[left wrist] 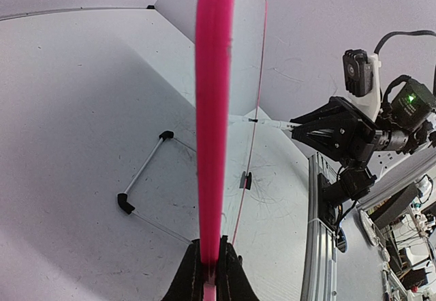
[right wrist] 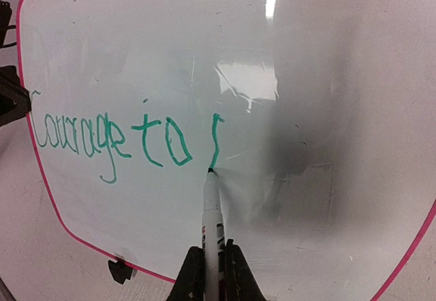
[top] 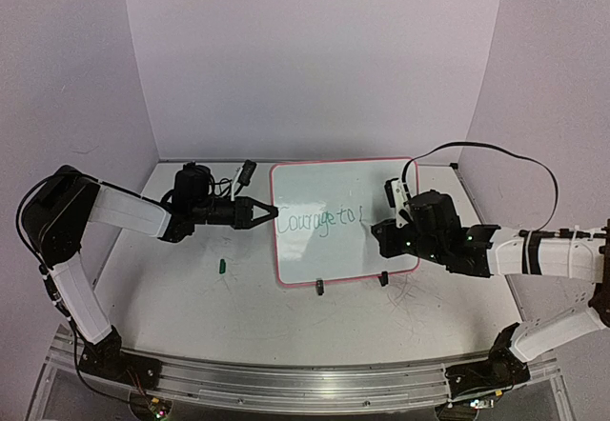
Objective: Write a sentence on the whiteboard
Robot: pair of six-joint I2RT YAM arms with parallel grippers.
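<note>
The whiteboard (top: 334, 192) with its pink-red frame stands upright at the table's middle. Green writing (right wrist: 109, 137) on it reads "Courage to" plus one fresh vertical stroke (right wrist: 215, 141). My left gripper (top: 270, 213) is shut on the board's left frame edge (left wrist: 214, 110), which runs straight up the left wrist view. My right gripper (right wrist: 212, 263) is shut on a white marker (right wrist: 212, 212) whose tip touches the board at the foot of the new stroke. In the top view the right gripper (top: 386, 228) sits at the board's lower right.
A small green marker cap (top: 220, 267) lies on the table left of the board. The board's wire stand (left wrist: 146, 171) and black clips (top: 319, 287) rest on the scratched tabletop. A purple backdrop walls the back and sides.
</note>
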